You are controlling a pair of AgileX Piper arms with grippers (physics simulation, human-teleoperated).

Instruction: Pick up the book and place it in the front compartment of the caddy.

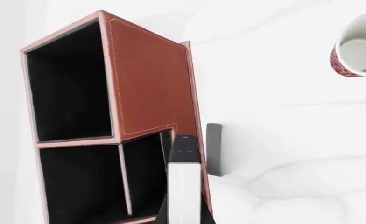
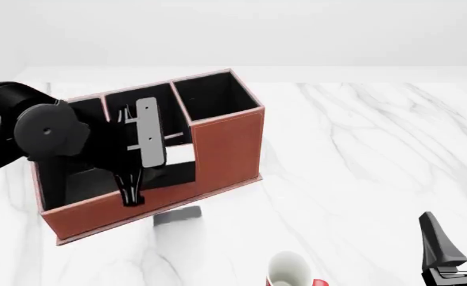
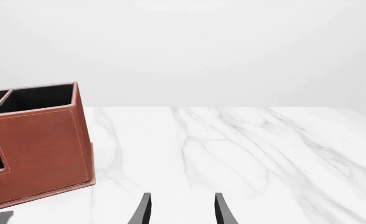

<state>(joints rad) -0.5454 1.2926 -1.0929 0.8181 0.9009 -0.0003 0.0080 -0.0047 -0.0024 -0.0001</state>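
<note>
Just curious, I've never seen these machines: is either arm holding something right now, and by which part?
The left gripper holds the book by its flat covers, page edge showing between the jaws. The right gripper is open and empty.

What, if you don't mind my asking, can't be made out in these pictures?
1. Front view: the left arm hides the left end of the caddy.
2. Left wrist view: the bottom edge cuts off the book, so its lower end is unseen.
3. Front view: the bottom edge cuts off the mug.
4. Right wrist view: the right end effector shows only its fingertips.
</note>
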